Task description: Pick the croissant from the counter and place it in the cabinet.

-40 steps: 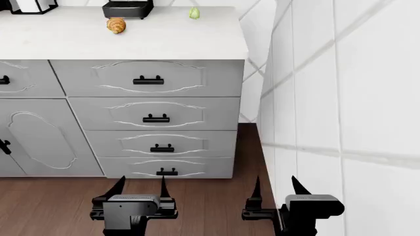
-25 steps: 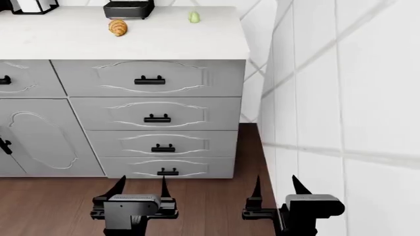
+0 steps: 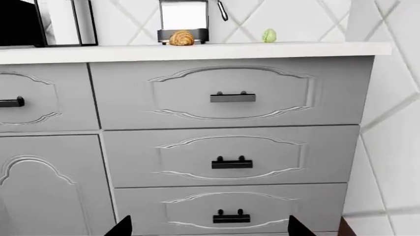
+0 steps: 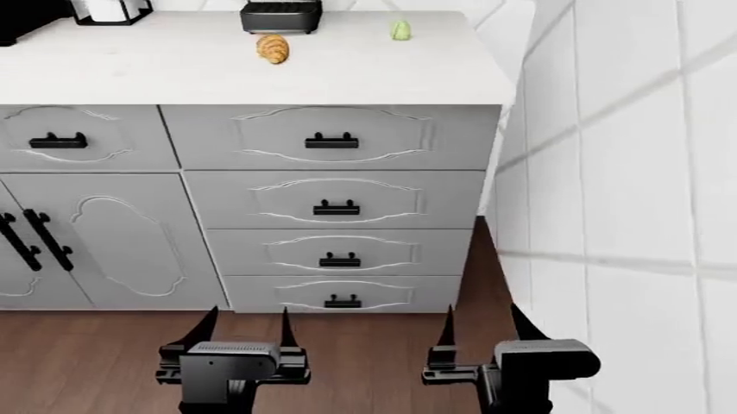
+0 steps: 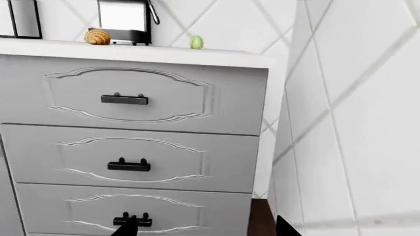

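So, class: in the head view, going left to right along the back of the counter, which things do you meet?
White holder → black appliance → croissant → pale-green ball.

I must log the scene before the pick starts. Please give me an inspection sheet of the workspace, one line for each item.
Surface: counter, pale marble look, above grey drawers.
Job's things: croissant lying on the counter near the back, untouched.
Clutter: green ball right of the croissant; black appliance behind it.
Grippers: left tool and right tool both open, empty, low in front of the drawers.
Cables: nothing seen.
Surroundings: white tiled wall on the right; wood floor.
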### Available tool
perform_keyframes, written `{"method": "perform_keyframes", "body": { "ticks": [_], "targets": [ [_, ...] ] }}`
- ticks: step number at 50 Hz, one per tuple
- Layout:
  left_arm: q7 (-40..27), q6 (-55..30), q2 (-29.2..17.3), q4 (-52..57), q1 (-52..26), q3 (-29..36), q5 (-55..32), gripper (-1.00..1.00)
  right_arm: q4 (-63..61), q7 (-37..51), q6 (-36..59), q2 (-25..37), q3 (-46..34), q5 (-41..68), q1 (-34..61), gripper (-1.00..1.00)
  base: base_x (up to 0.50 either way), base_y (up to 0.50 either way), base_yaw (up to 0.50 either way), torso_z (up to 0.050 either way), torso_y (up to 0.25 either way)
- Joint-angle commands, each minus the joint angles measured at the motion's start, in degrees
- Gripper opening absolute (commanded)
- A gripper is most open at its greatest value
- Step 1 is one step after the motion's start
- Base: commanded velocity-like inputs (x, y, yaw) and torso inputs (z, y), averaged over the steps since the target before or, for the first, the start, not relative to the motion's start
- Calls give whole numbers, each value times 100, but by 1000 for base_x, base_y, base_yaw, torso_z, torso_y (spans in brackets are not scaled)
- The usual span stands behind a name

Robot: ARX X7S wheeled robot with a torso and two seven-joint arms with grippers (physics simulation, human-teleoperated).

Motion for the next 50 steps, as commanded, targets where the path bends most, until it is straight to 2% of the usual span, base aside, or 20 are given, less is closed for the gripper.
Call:
{"method": "perform_keyframes", "body": {
  "ticks": [1,50],
  "targets": [
    [-83,49,-93,-43,-26,90,-79,100,24,113,-14,77,-113,27,26,100,0,500,0,0,0],
    [-330,146,-357,-103,-81,383,-256,100,27,422,-34,314,-436,249,68,100,0,500,0,0,0]
  ]
}}
